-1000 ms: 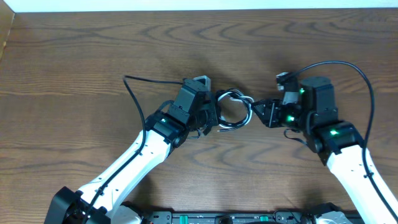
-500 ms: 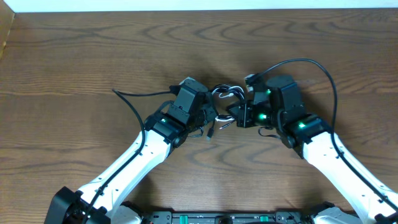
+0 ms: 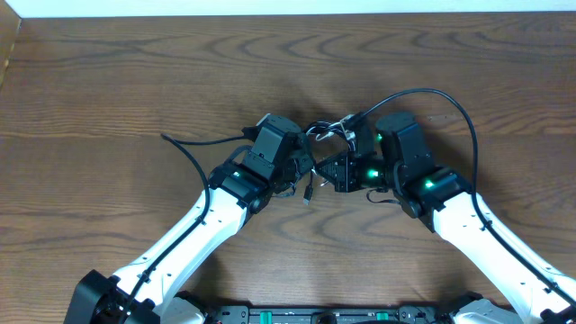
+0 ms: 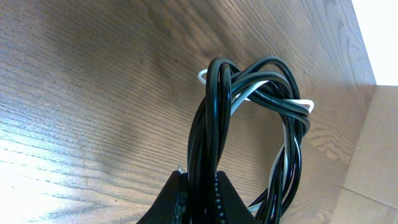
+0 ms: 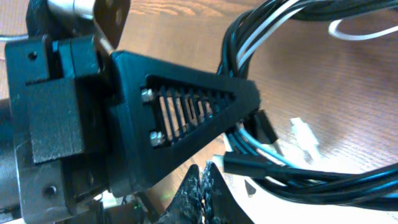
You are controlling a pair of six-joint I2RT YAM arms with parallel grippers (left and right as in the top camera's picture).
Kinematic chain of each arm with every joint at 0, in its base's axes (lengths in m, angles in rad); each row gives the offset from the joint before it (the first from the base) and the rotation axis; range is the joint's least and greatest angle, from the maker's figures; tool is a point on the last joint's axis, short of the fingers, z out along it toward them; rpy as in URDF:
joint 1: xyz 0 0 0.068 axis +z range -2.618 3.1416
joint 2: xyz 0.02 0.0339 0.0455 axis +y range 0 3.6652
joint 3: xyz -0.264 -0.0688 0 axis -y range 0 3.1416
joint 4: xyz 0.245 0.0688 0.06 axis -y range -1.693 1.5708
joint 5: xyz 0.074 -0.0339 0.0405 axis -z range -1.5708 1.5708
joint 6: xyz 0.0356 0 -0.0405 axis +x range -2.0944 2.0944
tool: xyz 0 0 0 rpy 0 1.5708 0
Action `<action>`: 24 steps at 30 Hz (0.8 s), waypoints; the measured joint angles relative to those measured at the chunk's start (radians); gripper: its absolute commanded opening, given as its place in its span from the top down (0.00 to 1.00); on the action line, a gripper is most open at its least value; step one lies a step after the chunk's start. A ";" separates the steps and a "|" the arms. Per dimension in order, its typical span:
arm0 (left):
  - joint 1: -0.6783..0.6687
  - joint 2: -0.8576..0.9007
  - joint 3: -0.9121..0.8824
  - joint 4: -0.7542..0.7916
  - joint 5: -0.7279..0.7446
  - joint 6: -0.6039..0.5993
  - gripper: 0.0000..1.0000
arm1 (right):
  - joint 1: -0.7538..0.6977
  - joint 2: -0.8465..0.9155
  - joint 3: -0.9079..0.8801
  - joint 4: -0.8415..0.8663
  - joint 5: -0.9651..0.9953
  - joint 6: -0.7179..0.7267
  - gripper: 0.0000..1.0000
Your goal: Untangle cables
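Observation:
The cables [image 3: 326, 133] are a coiled bundle of thin black and white cords held above mid-table between both arms. In the left wrist view the cables [image 4: 261, 93] rise as a twisted loop from my left gripper [image 4: 202, 186], which is shut on several black strands. From overhead my left gripper [image 3: 304, 166] sits at the bundle's left side. My right gripper [image 3: 331, 173] is pressed in close from the right. In the right wrist view my right gripper [image 5: 208, 177] is shut with nothing seen between its tips, just below the left gripper's finger [image 5: 186, 118]. A black plug end [image 5: 247, 165] and a white plug [image 5: 305, 134] lie beside it.
The left arm's thick black wire [image 3: 193, 144] trails left over the wooden table [image 3: 108, 81]. The right arm's wire [image 3: 441, 94] arches above its wrist. A pale wooden board [image 3: 9, 45] borders the table's left edge.
My right arm has swung left to meet the left gripper, and its jaws have closed. The bundle has bunched up and shifted slightly toward the far edge. The left arm has barely moved.

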 measured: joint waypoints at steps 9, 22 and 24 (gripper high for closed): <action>0.000 0.000 0.000 0.000 -0.018 0.000 0.92 | 0.028 0.002 0.000 -0.029 -0.007 0.002 0.99; 0.000 0.000 0.000 -0.005 0.055 0.030 0.93 | 0.031 0.024 0.000 -0.030 0.180 0.059 0.99; 0.000 0.000 0.000 -0.020 0.086 0.073 0.92 | 0.026 0.024 0.000 -0.006 0.201 0.068 0.99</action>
